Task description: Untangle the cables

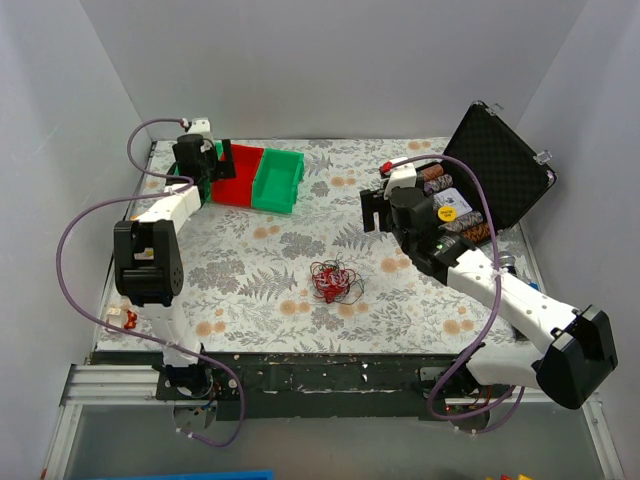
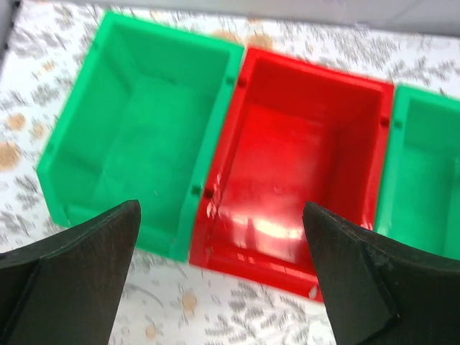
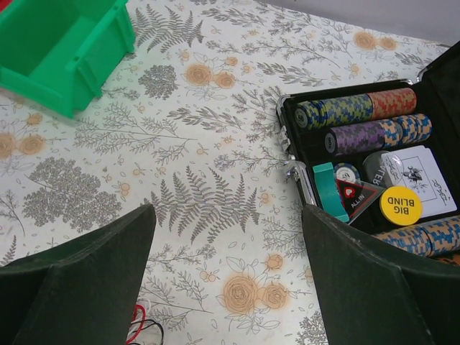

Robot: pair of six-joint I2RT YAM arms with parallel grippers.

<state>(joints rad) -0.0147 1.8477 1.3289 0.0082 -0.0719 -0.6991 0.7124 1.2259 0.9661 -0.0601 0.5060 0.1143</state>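
The cables (image 1: 333, 281) are a small clump of hair-thin red, black and white wires lying on the flowered table near its middle front. A few red and black loops of the cables (image 3: 140, 325) show at the bottom edge of the right wrist view. My left gripper (image 1: 197, 185) hangs at the far left by the bins, well away from the clump; in the left wrist view it (image 2: 221, 269) is open and empty above the table in front of the bins. My right gripper (image 1: 373, 212) is up and right of the clump; in its wrist view it (image 3: 226, 277) is open and empty.
A red bin (image 1: 237, 176) and a green bin (image 1: 278, 180) stand at the back left; the left wrist view shows the red bin (image 2: 302, 172) between two green bins (image 2: 136, 122). An open black case (image 1: 500, 170) of poker chips (image 3: 356, 108) sits at the right.
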